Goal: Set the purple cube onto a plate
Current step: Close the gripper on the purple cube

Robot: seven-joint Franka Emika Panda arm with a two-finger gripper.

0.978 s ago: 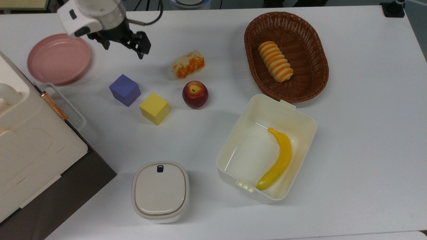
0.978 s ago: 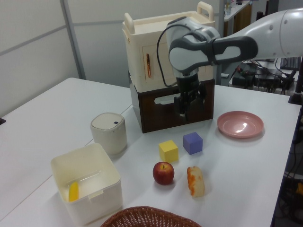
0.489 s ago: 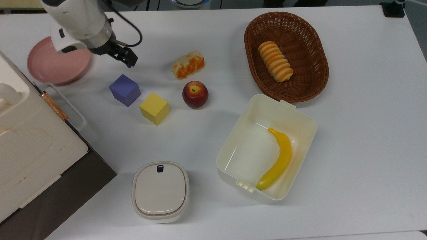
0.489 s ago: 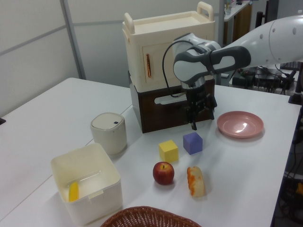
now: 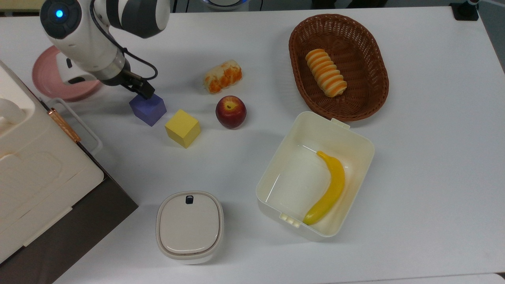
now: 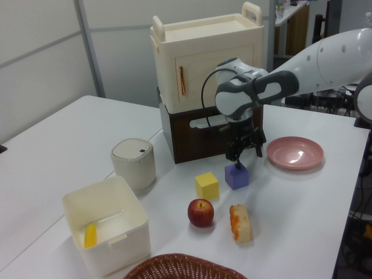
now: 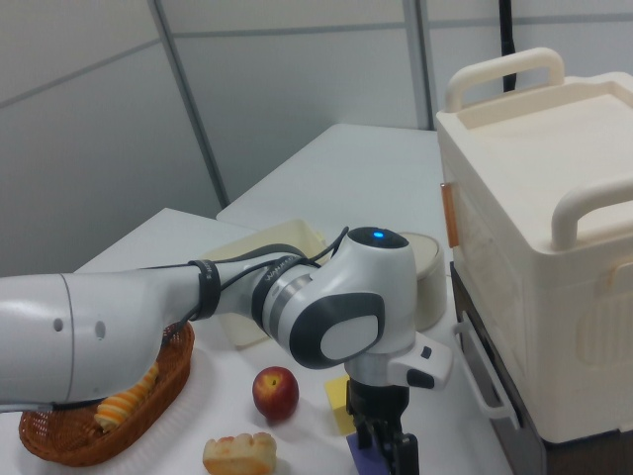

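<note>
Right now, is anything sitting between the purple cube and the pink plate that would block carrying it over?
Nothing visible does. In the top view the purple cube lies to the right of the plate with only bare table between them. The gripper hangs directly over the cube. The yellow cube and apple lie on the cube's far side.

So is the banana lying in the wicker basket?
No, in the top view the banana lies inside the white tub, while the basket holds a striped bread roll.
</note>
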